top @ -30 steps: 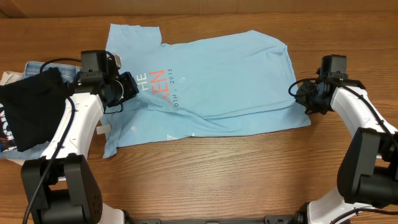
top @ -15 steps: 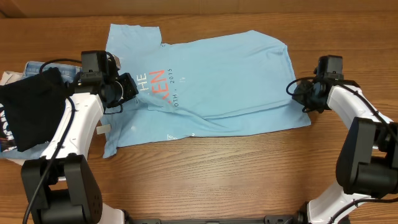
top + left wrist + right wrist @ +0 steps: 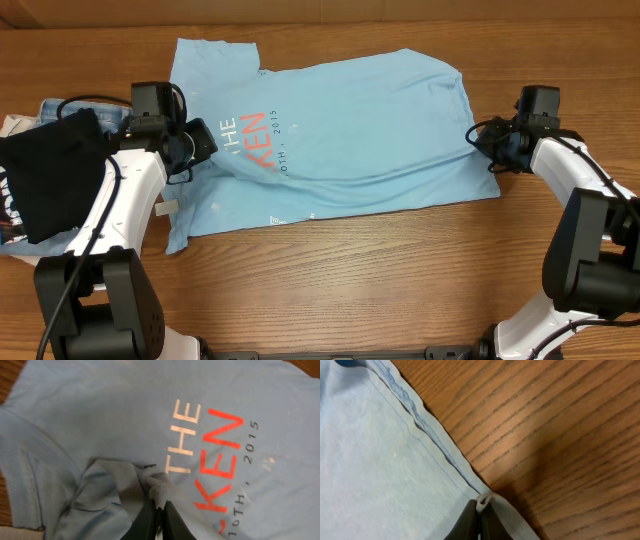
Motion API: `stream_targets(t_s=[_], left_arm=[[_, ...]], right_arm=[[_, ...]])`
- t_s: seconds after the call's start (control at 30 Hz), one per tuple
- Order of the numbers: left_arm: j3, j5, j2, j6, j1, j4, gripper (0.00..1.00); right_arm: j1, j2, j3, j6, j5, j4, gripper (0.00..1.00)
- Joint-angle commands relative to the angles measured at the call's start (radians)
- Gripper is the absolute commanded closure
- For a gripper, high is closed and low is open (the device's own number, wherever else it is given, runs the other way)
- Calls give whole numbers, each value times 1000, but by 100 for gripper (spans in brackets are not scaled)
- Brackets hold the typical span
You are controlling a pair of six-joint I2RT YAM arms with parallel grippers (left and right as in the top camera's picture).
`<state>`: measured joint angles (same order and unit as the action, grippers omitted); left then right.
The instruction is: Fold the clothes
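At the far left edge of the table (image 3: 400, 270) a black garment (image 3: 45, 175) with white print lies bunched over the left arm's side, with a bit of blue jeans (image 3: 62, 106) showing behind it. Just right of these, the left gripper (image 3: 203, 141) sits over the left end of the light blue T-shirt (image 3: 350, 130), which lies spread across the middle of the table with one sleeve pointing toward the far edge and its near edge rumpled into a long fold. In the left wrist view the left gripper (image 3: 159, 504) has its jaws pressed together on a small raised pinch of the T-shirt (image 3: 90, 415), just beside the white and red-orange lettering (image 3: 212, 455); the cloth around the pinch is drawn up into creases. At the shirt's right end the right gripper (image 3: 479, 139) meets the edge of the fabric. The right wrist view shows the right gripper (image 3: 481, 509) with its jaws closed tight on the stitched hem of the T-shirt (image 3: 375, 465), a small curl of hem caught between the tips, with bare wood directly to the right of the hem.
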<state>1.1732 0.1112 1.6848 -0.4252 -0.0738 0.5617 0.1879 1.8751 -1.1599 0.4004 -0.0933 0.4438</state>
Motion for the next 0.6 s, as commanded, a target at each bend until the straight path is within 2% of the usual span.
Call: stream_targets(t_s=[0.0, 0.37, 0.57], left_arm=[[14, -77, 4, -70, -7, -17, 92], [13, -77, 16, -70, -5, 16, 91], [12, -97, 29, -70, -5, 54, 91]], right_arm=[[4, 0, -27, 17, -5, -13, 96], [4, 0, -27, 33, -44, -64, 96], [4, 0, -27, 69, -44, -93, 92]])
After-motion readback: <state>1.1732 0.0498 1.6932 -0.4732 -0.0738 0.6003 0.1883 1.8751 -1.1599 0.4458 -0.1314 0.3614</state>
